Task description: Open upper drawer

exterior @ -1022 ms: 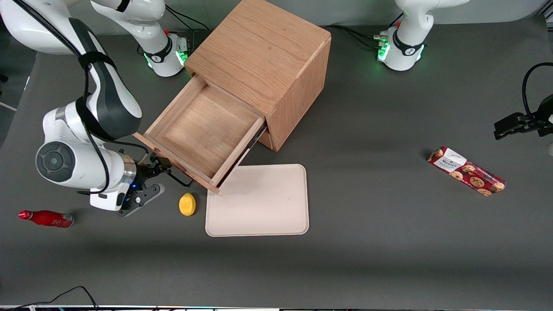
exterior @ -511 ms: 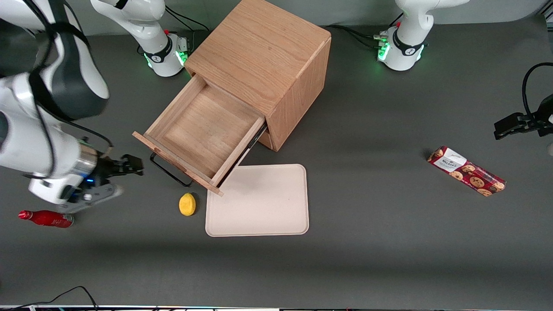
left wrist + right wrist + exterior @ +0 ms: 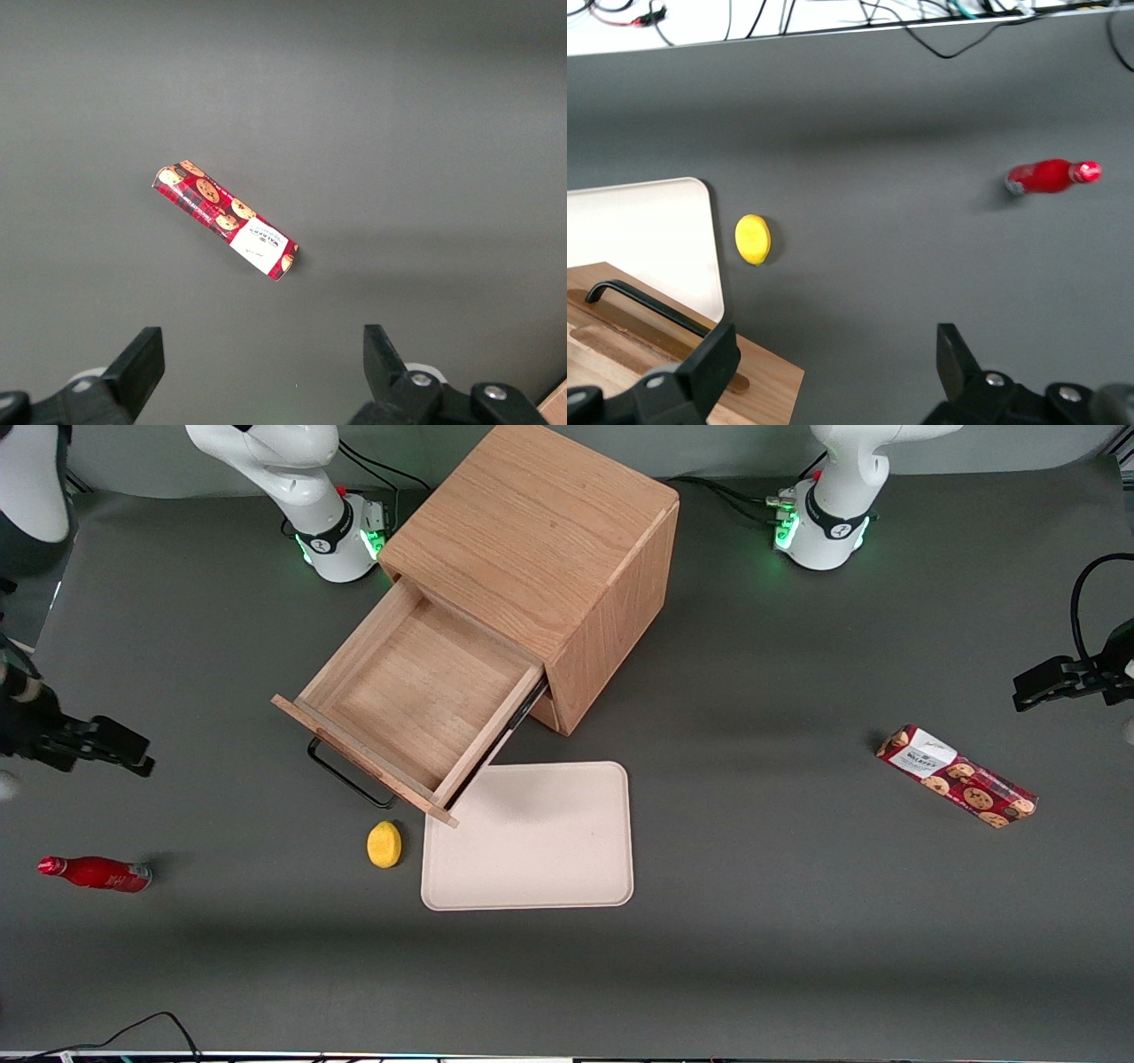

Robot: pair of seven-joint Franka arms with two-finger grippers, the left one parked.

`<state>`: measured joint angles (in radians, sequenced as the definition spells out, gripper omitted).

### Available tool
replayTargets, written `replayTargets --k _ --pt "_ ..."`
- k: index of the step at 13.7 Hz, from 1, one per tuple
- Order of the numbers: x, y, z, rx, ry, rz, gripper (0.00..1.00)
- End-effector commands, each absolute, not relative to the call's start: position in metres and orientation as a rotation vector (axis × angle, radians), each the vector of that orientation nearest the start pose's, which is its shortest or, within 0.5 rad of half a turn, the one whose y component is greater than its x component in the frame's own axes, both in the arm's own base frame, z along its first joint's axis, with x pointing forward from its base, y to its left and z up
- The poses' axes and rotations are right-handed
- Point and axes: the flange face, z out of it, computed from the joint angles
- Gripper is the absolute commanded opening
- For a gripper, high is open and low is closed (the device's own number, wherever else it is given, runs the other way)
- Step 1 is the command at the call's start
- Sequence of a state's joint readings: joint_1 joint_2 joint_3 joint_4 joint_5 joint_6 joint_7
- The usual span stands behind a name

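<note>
The upper drawer [image 3: 416, 695] of the oak cabinet [image 3: 540, 531] stands pulled far out, its inside bare. Its black wire handle [image 3: 350, 779] faces the front camera. My right gripper [image 3: 133, 753] is open and empty. It hangs well away from the handle, toward the working arm's end of the table. In the right wrist view the gripper [image 3: 835, 354] is wide open over bare table, with the drawer front [image 3: 762, 381] and handle [image 3: 647, 305] beside one finger. The lower drawer is hidden under the upper one.
A yellow round object [image 3: 384, 843] lies beside a beige tray [image 3: 532, 837], both just in front of the open drawer. A red bottle [image 3: 96, 873] lies nearer the front camera than the gripper. A cookie box [image 3: 955, 776] lies toward the parked arm's end.
My gripper has let go of the drawer handle and drawn far away toward the working arm's end of the table. The drawer has stayed open in the same place.
</note>
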<state>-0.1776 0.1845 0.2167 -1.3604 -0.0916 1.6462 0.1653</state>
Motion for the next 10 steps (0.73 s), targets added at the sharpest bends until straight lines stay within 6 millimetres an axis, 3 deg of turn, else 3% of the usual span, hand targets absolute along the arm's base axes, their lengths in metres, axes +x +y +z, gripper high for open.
replayTargets --k 1,6,10 --pt "0.603 -0.006 0.636 -3.169 0.302 -0.117 1.0" --pt "0.595 -0.021 0.634 -3.125 0.302 -0.026 1.0" --pt "0.587 -0.021 0.639 -3.131 0.273 0.008 1.0"
